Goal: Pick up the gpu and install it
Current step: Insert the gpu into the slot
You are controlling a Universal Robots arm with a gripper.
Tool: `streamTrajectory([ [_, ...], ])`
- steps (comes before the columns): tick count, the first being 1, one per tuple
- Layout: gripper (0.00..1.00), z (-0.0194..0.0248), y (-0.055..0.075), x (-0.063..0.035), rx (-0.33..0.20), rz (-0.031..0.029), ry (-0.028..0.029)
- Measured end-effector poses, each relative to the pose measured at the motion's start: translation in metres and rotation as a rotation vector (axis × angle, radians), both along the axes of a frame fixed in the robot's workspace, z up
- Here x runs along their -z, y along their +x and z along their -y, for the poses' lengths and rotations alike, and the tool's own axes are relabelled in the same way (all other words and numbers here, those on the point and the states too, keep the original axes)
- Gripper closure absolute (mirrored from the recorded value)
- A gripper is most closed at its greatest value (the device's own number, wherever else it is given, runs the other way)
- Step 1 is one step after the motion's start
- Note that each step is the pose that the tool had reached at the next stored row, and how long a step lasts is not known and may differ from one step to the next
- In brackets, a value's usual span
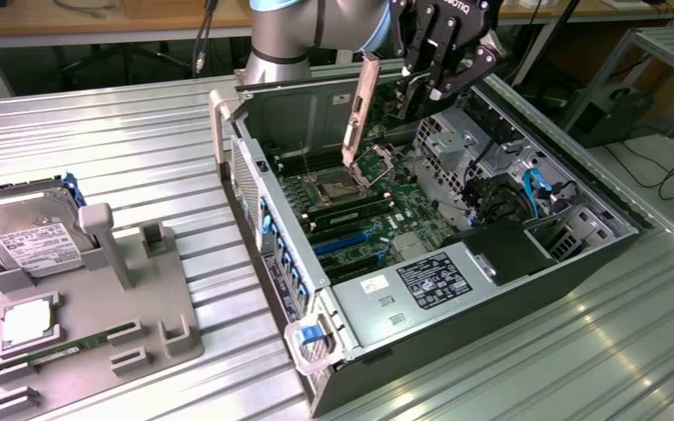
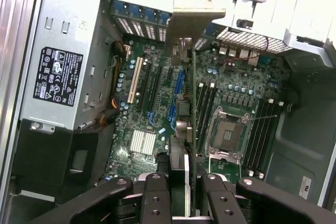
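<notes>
i have the gripper point(image 1: 428, 77) clamped on the gpu point(image 1: 367, 105), held edge-down above the open case point(image 1: 455, 263): carry step done, and seating calls for alignment with the motherboard slot point(image 2: 176, 95).

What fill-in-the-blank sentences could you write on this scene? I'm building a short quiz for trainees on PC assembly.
1. The claw is shut on the ____, held edge-on above the motherboard.
2. The computer case lies on its side with its side panel ____.
3. On the grey holder at the exterior view's left stands a silver ____ with a white label.
4. The CPU socket is ____, with no cooler over it.

Missing words: gpu; off; hard drive; uncovered
</notes>
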State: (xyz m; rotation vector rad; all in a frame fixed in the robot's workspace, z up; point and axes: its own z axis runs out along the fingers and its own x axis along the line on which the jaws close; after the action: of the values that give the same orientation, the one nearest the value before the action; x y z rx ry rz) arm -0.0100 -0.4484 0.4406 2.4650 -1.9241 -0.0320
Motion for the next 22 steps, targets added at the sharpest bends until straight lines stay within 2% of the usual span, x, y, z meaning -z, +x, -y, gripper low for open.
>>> streamTrajectory([
  [5,0.72,-0.0001,0.000,0.0046,-0.002,0.0005,-0.0001],
  [14,0.72,-0.0001,0.000,0.0192,0.157,0.0005,-0.0002],
  [15,0.72,0.0002,0.000,0.0206,0.160,0.0006,-0.0001],
  [18,0.72,0.0051,0.000,0.0255,0.161,0.0013,0.0003],
  [22,0.72,0.0051,0.000,0.0313,0.164,0.0009,0.0024],
])
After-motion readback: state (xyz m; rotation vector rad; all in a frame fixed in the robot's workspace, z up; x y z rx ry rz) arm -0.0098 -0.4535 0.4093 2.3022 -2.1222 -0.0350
